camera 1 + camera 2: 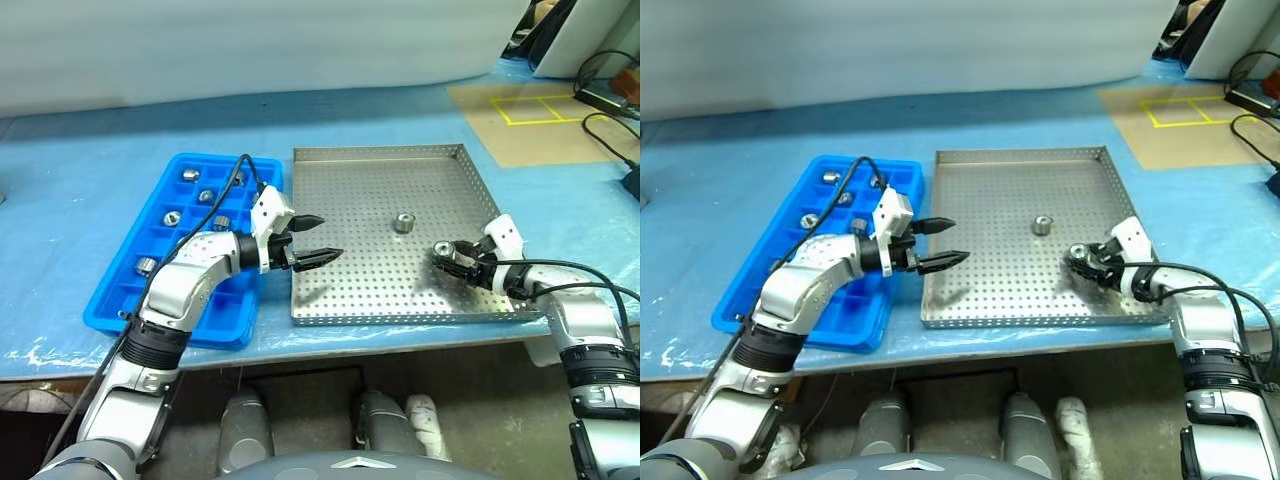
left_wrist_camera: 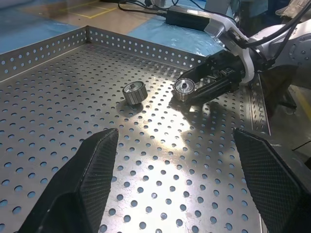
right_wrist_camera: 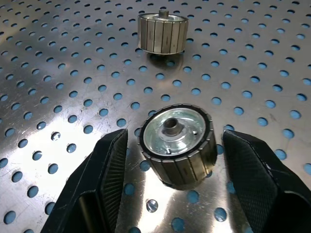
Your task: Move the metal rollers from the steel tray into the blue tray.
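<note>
Your right gripper sits open around a roller on the steel tray, fingers not touching it. Your left gripper hangs wide open, empty, at the tray's edge beside the blue tray.

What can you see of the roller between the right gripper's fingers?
The roller is a small silvery metal cylinder with a ribbed outer band, a recessed shiny face and a central hub with a hole. It lies tilted on the steel tray, face turned toward the wrist camera. The right gripper straddles it with fingers open, a gap showing on each side, so nothing grips it. A second roller stands apart beyond it.
</note>
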